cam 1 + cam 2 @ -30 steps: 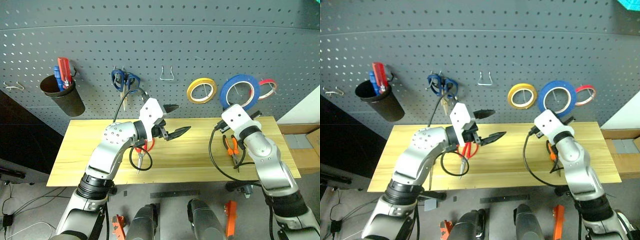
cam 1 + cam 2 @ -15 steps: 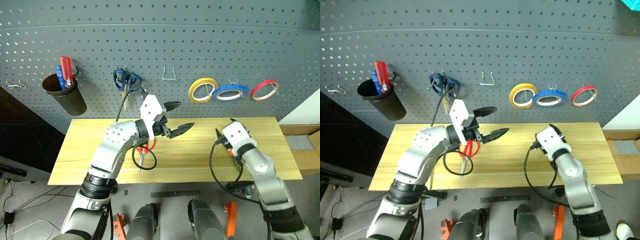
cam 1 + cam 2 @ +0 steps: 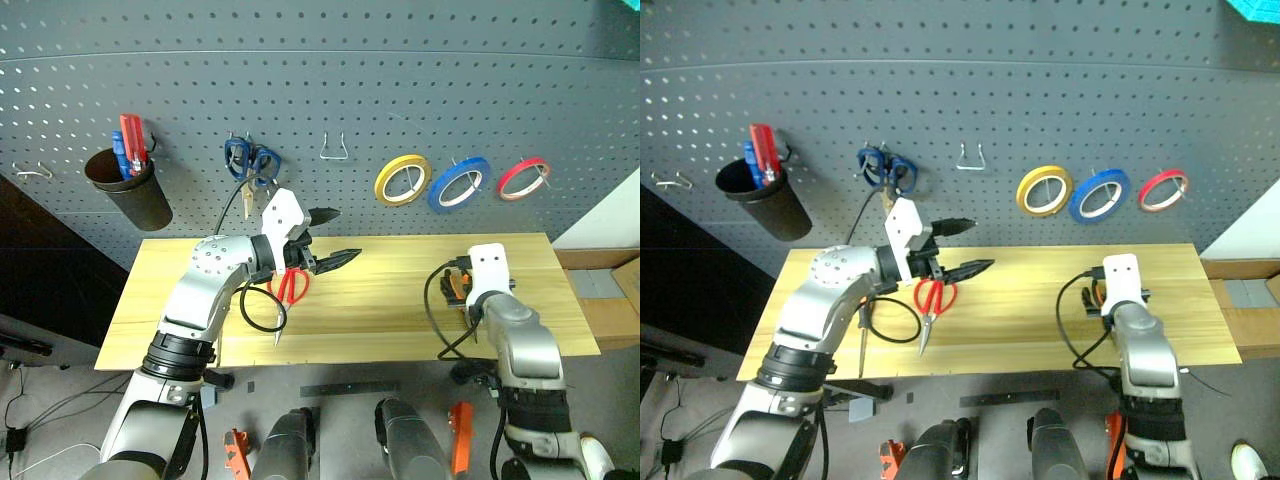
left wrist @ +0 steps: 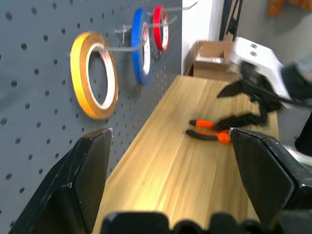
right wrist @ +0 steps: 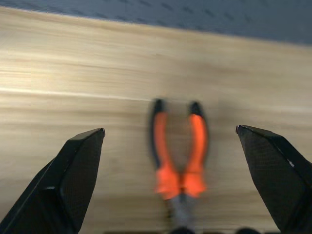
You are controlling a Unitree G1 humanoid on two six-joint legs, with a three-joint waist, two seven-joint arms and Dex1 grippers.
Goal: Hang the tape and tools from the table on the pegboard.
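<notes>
The right gripper is fully open and empty, poised over the pliers near the right end of the table. The pliers lie between its fingers with their long axis along the gripper's own, handles pointing toward the pegboard. The left gripper, open and empty, is nearer the red-handle scissors left of centre. The tape hangs on the pegboard between the yellow roll and the red roll
</notes>
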